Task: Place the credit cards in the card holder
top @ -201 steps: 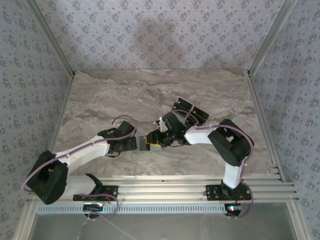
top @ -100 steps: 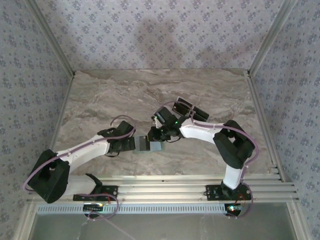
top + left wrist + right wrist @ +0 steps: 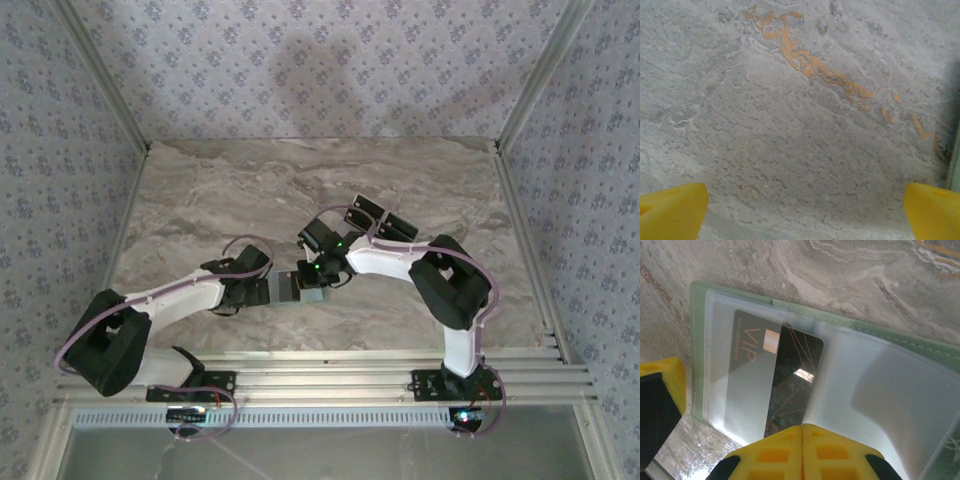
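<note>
Card holder point(image 3: 875, 385) lies open and flat on the marble table point(image 3: 220, 200), near the front edge, between the two grippers. Pale green border, clear plastic sleeves inside. In the top view it sits at point(image 3: 312, 295).

One dark card point(image 3: 790, 385) with orange "VIP" lettering is partway into the left sleeve, tilted a little, with its right part out of the pocket.

Right gripper point(image 3: 802, 445): yellow fingers pressed together, tips right at the card's near edge. Can't tell if they actually pinch anything. From above it hangs over the holder's far right side point(image 3: 318, 272).

Left gripper point(image 3: 802, 212): jaws spread wide, nothing between them but bare marble with orange veins. From above it is just beside the holder's left end point(image 3: 268, 290).

Yellow pad point(image 3: 660, 390) with black backing shows at the holder's left edge in the right wrist view.

More dark cards point(image 3: 383, 217) lie together on the table behind the right arm, well apart from the holder.
</note>
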Robot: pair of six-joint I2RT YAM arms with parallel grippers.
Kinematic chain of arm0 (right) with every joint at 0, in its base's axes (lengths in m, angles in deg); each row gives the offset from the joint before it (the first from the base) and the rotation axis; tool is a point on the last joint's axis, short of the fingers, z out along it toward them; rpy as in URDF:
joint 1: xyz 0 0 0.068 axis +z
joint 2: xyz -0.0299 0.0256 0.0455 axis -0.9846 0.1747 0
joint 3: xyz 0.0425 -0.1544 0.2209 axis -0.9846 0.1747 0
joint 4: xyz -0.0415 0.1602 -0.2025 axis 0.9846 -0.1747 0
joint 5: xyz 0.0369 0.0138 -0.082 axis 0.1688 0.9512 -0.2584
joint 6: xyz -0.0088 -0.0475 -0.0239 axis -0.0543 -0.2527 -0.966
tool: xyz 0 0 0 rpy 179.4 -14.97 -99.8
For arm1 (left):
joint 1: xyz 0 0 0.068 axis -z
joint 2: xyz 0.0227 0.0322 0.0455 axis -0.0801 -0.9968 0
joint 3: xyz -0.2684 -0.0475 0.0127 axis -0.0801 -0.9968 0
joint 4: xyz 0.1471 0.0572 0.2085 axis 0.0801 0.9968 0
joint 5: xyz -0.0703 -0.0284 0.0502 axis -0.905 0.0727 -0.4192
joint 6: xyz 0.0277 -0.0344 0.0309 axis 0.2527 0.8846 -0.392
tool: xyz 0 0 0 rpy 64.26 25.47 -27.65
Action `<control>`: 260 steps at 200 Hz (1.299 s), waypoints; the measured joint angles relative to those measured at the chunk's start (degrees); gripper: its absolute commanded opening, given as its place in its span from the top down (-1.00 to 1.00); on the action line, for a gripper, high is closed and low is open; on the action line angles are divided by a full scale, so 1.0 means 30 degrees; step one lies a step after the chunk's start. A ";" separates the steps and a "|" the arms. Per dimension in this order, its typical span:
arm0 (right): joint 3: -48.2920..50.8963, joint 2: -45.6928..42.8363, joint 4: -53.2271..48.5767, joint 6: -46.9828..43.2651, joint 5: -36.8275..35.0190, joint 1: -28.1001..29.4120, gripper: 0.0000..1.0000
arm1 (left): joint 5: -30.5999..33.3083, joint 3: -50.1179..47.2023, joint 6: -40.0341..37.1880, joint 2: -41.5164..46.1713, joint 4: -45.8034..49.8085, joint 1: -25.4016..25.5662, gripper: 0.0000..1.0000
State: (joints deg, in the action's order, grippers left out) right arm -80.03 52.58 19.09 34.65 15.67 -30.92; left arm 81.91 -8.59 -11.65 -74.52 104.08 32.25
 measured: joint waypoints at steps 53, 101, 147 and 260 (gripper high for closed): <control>-0.0874 0.1100 -0.0087 -0.0211 0.0015 0.0299 0.84 | -0.0117 -0.0146 -0.0007 -0.0182 -0.0517 0.0000 -1.00; -0.1756 0.1734 -0.0146 -0.0211 0.0109 0.0583 0.84 | -0.0124 -0.0248 0.0000 -0.0182 -0.0729 0.0000 -1.00; -0.2237 0.2018 -0.0189 -0.0211 0.0328 0.0736 0.86 | -0.0124 -0.0248 0.0000 -0.0182 -0.0743 0.0000 -1.00; -0.0962 -0.0066 -0.0204 -0.0204 0.0124 0.0488 0.85 | 0.0525 -0.0248 0.0189 0.0743 0.0138 -0.0036 -0.99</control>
State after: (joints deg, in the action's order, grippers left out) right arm -82.92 52.38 18.47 34.03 16.04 -29.46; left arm 83.49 -9.33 -11.08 -72.29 104.50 32.14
